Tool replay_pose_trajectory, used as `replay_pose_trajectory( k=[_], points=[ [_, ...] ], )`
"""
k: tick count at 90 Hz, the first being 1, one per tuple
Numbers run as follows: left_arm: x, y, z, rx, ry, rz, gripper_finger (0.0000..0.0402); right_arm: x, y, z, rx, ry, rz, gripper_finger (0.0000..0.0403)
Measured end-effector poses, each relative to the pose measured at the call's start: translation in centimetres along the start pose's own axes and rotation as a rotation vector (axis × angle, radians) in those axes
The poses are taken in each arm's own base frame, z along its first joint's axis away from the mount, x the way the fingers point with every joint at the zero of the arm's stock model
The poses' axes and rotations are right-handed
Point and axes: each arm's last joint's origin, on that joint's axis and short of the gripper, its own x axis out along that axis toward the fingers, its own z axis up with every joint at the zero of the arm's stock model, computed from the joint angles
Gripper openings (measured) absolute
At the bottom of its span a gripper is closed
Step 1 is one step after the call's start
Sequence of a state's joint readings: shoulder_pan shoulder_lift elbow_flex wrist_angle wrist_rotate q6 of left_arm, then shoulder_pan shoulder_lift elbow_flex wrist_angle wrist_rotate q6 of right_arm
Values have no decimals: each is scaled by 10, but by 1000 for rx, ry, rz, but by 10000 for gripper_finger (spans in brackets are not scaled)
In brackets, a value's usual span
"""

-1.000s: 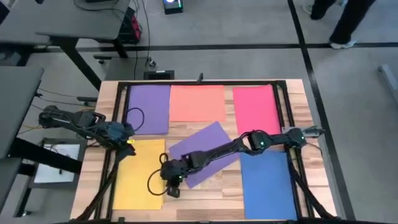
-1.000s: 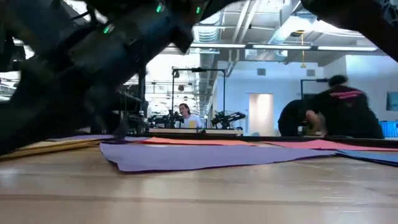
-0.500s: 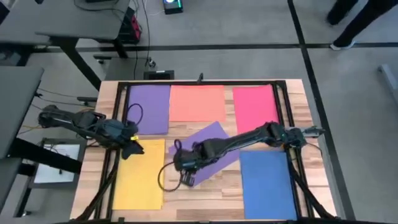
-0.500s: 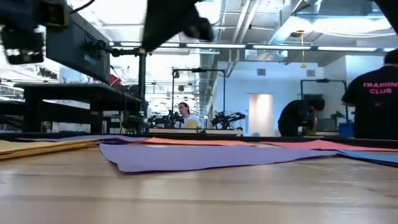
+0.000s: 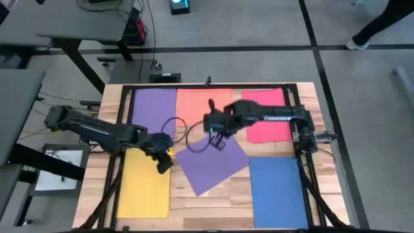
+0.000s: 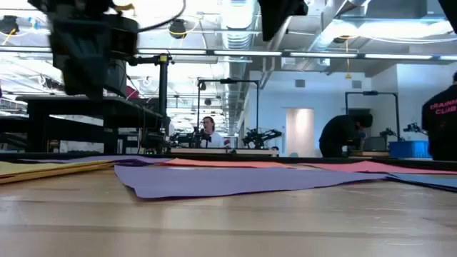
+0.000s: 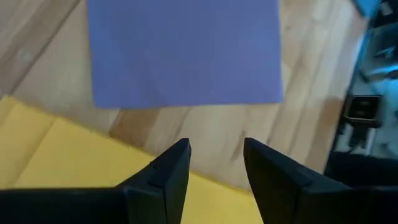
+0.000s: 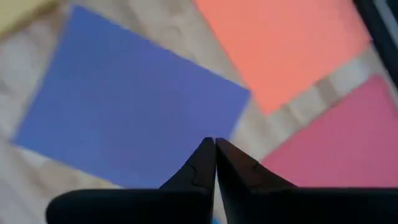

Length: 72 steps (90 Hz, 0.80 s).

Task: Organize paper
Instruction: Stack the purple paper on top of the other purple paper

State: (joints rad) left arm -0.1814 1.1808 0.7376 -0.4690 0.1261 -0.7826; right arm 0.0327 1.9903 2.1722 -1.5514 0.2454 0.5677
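A loose purple sheet (image 5: pixel 213 168) lies skewed on the wooden table's middle. Around it lie flat a second purple sheet (image 5: pixel 155 111), a salmon-orange sheet (image 5: pixel 204 105), a pink-red sheet (image 5: pixel 266 115), a yellow sheet (image 5: pixel 145 189) and a blue sheet (image 5: pixel 277 192). My left gripper (image 5: pixel 165 162) hangs open over the yellow sheet's far right corner, with the loose purple sheet (image 7: pixel 186 50) ahead of it. My right gripper (image 5: pixel 217 144) is shut and raised above the loose purple sheet's far corner (image 8: pixel 239 93). In the low view this sheet's near corner (image 6: pixel 132 182) curls slightly off the table.
A black frame (image 5: pixel 294 97) runs along the table's far and side edges. Cable loops (image 5: pixel 174 126) hang from both arms over the sheets. A white printed sheet (image 5: pixel 61 162) lies off the table at the left. People (image 6: pixel 343 135) work in the room beyond.
My right gripper has risen and swung from the loose purple sheet's near left corner toward the table's far and right edges, to above the sheet's far corner. My left gripper has gone toward the table's right and near edges, to the yellow sheet's far right corner.
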Motion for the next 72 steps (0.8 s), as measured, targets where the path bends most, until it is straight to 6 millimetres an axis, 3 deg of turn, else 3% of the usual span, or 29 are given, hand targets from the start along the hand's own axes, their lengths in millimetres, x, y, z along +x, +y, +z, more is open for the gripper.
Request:
replay_pose_trajectory(
  k=[17, 39, 57, 72],
  points=[
    [23, -13, 22, -18, 30, 44, 137, 54, -34, -10, -53, 128, 43, 85],
    [50, -21, 36, -59, 51, 79, 137, 135, -72, -70, 86, 185, 237, 185],
    [69, -20, 39, -71, 12, 97, 137, 177, -85, -111, 281, 136, 343, 214],
    [98, -20, 43, 34, -24, 71, 137, 196, -80, -126, 344, 84, 393, 215]
  ],
)
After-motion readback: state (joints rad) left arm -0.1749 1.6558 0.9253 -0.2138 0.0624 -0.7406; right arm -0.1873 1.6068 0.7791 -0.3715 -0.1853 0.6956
